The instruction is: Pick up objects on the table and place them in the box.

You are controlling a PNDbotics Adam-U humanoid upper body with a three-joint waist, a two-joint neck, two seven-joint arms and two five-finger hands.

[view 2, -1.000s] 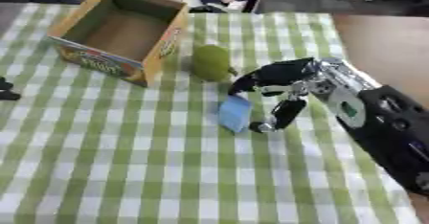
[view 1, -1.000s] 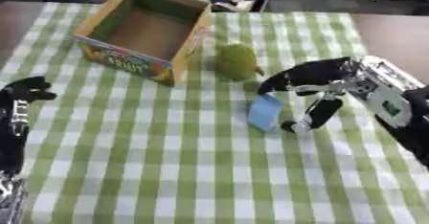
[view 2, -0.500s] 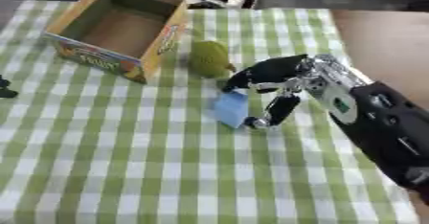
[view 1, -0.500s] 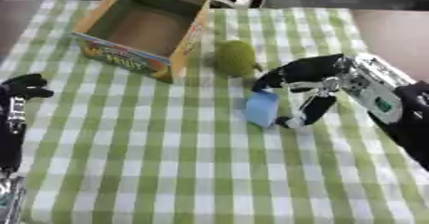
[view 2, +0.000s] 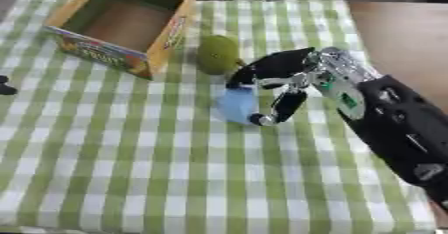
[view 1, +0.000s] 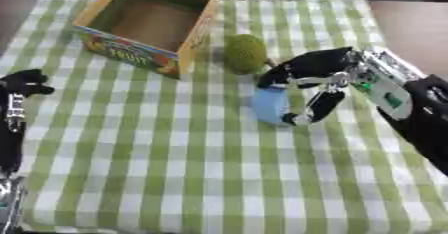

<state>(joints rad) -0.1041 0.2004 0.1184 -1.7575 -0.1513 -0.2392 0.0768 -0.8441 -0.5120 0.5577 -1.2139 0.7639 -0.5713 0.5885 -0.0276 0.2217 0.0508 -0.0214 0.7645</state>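
Observation:
A small light-blue object (view 1: 269, 106) stands on the green-and-white checked cloth near the middle. My right hand (view 1: 320, 64) comes in from the right and is curled round it, fingers arched over its far edge, thumb (view 1: 320, 108) down its right side. Just behind it lies a round green fruit-like object (view 1: 245, 53), apart from the hand. The open cardboard box (view 1: 140, 62) with a printed fruit label stands at the far left, and its inside shows nothing. My left hand (view 1: 24, 83) rests at the left edge, fingers relaxed.
The checked cloth (view 1: 175, 168) covers the table, with a bare brown table top (view 1: 411, 23) beyond its right edge. My right forearm (view 1: 411, 118) lies across the right side. Some dark things show past the far edge behind the box.
The whole picture has slid a little, so the camera moved. My right hand stays round the blue object, with the thumb drawn in slightly closer to it.

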